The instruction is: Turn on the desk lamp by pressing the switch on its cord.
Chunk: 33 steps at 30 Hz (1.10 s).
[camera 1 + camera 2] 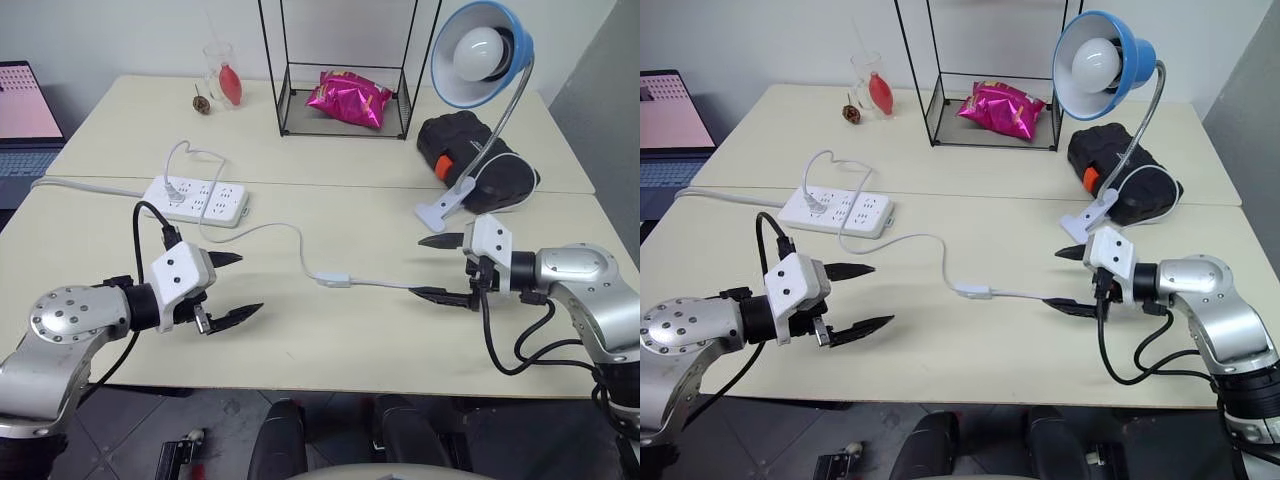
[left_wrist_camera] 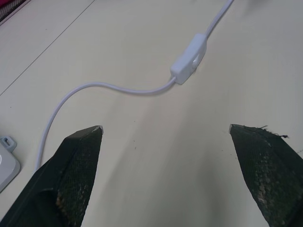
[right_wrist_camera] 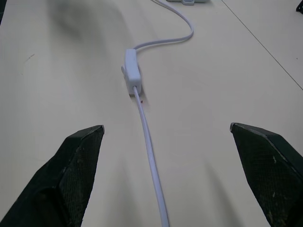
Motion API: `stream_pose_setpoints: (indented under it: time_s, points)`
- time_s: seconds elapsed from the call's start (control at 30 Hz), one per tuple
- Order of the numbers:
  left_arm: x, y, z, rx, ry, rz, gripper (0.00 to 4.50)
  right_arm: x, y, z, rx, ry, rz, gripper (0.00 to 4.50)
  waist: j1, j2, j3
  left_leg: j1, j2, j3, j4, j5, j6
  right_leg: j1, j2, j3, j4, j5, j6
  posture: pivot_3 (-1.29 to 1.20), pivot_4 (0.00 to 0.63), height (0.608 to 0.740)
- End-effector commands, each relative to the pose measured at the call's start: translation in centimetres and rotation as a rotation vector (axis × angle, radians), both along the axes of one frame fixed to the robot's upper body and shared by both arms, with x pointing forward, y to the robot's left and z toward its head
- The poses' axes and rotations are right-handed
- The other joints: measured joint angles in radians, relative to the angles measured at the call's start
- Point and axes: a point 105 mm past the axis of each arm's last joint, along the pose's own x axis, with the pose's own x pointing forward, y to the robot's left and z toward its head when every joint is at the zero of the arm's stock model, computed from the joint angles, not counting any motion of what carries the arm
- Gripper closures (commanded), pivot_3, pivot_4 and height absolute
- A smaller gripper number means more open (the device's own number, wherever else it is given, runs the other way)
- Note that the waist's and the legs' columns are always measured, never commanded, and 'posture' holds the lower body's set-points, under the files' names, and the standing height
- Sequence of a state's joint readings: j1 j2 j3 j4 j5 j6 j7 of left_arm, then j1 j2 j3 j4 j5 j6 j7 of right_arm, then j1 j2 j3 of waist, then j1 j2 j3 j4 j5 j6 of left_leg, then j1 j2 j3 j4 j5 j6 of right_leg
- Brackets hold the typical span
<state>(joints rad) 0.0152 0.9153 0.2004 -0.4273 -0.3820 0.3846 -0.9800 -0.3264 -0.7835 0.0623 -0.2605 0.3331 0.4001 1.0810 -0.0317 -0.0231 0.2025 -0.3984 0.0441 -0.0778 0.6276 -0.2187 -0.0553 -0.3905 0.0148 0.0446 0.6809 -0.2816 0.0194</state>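
Both tools (image 1: pixel 232 286) (image 1: pixel 436 267) agape, flanking switch (image 1: pixel 334 279)

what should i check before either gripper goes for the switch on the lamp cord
1. Switch reachable: ok, it lies bare on the table between both grippers.
2. Left gripper free: ok, jaws wide open, nothing held.
3. Right gripper free: ok, jaws wide open, straddling the cord without gripping it.
4. Desk lamp off: ok, bulb looks unlit.
5. Cord plugged into the power strip: ok, a white plug sits in it.
6. Switch button facing up: cannot tell; it seems tipped on its side.
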Motion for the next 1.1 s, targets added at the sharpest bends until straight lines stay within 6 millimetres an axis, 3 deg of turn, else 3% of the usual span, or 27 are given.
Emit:
stream_pose_setpoints:
  time_s: [0.03,0.23,0.43,0.67,0.83,1.1]
  points:
    - [-0.3,-0.3,0.7,-0.026,-0.006,-0.028,0.04,-0.2,0.1,1.0,0.012,-0.039,0.005,0.01,0.000,0.000,0.000,0.000,0.000,0.000,0.000,0.000,0.000,0.000,0.000,0.000,0.000,0.000,0.000,0.00,0.150,0.740]
    - [-0.3,-0.2,0.9,-0.014,0.002,-0.016,0.04,-0.1,0.3,0.9,0.017,-0.037,0.012,0.01,0.000,0.000,0.000,0.000,0.000,0.000,0.000,0.000,0.000,0.000,0.000,0.000,0.000,0.000,0.000,0.00,0.150,0.740]
    - [0.1,-0.6,3.5,-0.156,-0.065,-0.036,0.04,-0.2,0.6,1.1,0.035,-0.036,0.022,0.01,0.000,0.000,0.000,0.000,0.000,0.000,0.000,0.000,0.000,0.000,0.000,0.000,0.000,0.000,0.000,0.00,0.150,0.740]
    - [-0.1,-0.3,3.3,-0.129,-0.071,-0.048,0.04,-0.1,0.7,0.9,0.020,-0.038,0.027,0.01,0.000,0.000,0.000,0.000,0.000,0.000,0.000,0.000,0.000,0.000,0.000,0.000,0.000,0.000,0.000,0.00,0.150,0.740]
    - [-0.8,-0.2,2.1,-0.054,-0.032,-0.095,0.04,0.2,1.1,0.3,-0.013,-0.019,0.023,0.01,0.000,0.000,0.000,0.000,0.000,0.000,0.000,0.000,0.000,0.000,0.000,0.000,0.000,0.000,0.000,0.00,0.150,0.740]
    - [-0.7,-0.6,1.1,-0.002,-0.018,-0.136,0.04,1.2,4.2,-1.3,0.018,0.037,0.058,0.01,0.000,0.000,0.000,0.000,0.000,0.000,0.000,0.000,0.000,0.000,0.000,0.000,0.000,0.000,0.000,0.00,0.150,0.740]
